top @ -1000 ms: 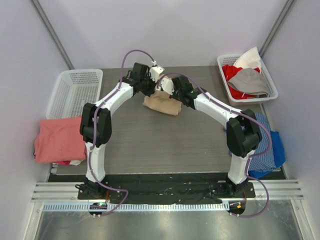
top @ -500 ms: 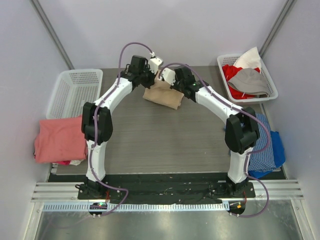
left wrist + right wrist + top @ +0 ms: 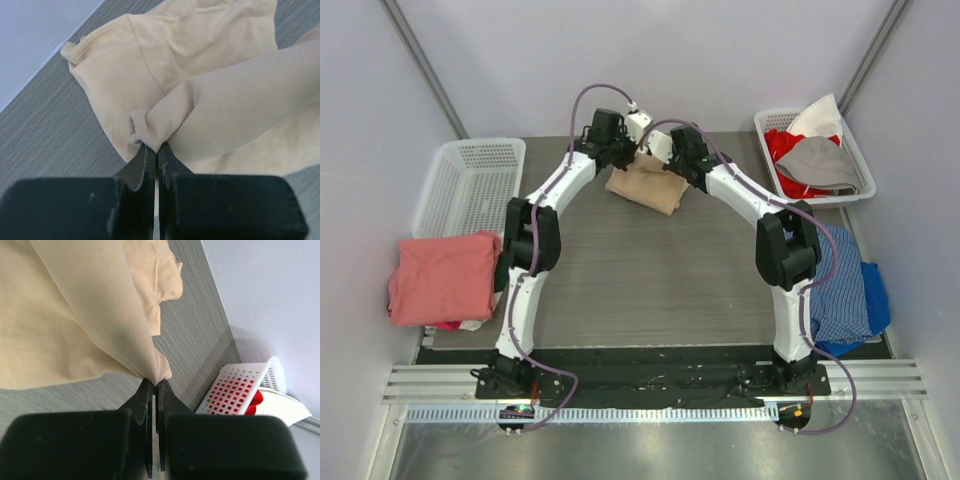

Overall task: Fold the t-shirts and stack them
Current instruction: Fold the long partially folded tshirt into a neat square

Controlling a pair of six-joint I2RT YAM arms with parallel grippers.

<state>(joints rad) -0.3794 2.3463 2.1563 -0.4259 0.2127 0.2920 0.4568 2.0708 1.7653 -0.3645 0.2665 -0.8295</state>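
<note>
A tan t-shirt (image 3: pixel 645 187) lies bunched at the back middle of the table, partly lifted between both arms. My left gripper (image 3: pixel 156 148) is shut on a pinched fold of the tan t-shirt (image 3: pixel 210 100). On the other side, my right gripper (image 3: pixel 155 385) is shut on another edge of this tan t-shirt (image 3: pixel 75 315), which hangs stretched from it. In the top view the left gripper (image 3: pixel 626 150) and right gripper (image 3: pixel 665 163) sit close together above the cloth. A salmon-pink t-shirt (image 3: pixel 442 277) lies folded at the table's left edge.
An empty white basket (image 3: pixel 470 184) stands at the back left. Another white basket (image 3: pixel 810 150) at the back right holds red, grey and white clothes; it shows as a white basket (image 3: pixel 240 390) in the right wrist view. Blue checked cloth (image 3: pixel 845 290) hangs off the right edge.
Both arms have stretched farther toward the back of the table, carrying the pinched tan t-shirt with them. The grips stay shut.
</note>
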